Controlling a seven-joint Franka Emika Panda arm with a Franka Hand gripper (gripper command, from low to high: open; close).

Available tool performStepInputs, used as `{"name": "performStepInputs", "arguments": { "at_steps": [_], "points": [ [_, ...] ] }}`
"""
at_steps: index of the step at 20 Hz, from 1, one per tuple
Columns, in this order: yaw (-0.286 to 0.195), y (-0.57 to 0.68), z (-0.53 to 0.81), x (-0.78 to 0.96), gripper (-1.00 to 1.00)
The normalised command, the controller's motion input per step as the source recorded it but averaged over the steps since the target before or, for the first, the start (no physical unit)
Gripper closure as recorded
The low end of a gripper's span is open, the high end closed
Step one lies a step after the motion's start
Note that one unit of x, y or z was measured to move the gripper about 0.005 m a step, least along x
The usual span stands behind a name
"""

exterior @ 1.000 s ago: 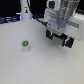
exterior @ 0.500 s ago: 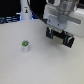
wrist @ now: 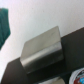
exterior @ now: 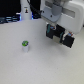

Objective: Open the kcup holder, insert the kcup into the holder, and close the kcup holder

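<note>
The kcup [exterior: 25, 46], a tiny white cup with a green top, stands upright on the white table [exterior: 20, 67] toward the exterior view's left. My gripper [exterior: 60, 37] hangs above the table to the right of the cup and well apart from it. Its two teal fingers [exterior: 50, 31] stand apart with nothing between them. In the wrist view a blurred black boxy surface [wrist: 30, 74] lies under a grey metallic block [wrist: 43, 48]; it is the kcup holder. The holder shows at the exterior view's right, by my gripper.
Dark objects and cables [exterior: 12, 15] line the table's back edge in the exterior view. The wrist view shows a teal finger [wrist: 5, 25] and a red-and-white patch [wrist: 79, 76] at its edges.
My gripper has stayed at about the same place in the exterior view. The kcup has not moved.
</note>
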Motion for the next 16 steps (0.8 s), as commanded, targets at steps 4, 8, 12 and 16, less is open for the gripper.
{"name": "performStepInputs", "arguments": {
  "at_steps": [4, 8, 12, 16],
  "points": [
    [-0.246, -0.41, 0.16, -0.28, -1.0],
    [-0.242, -0.42, 0.1, -0.34, -1.0],
    [-0.238, -0.45, 0.05, -0.34, -1.0],
    [-0.231, -0.46, 0.01, -0.33, -1.0]
  ]
}}
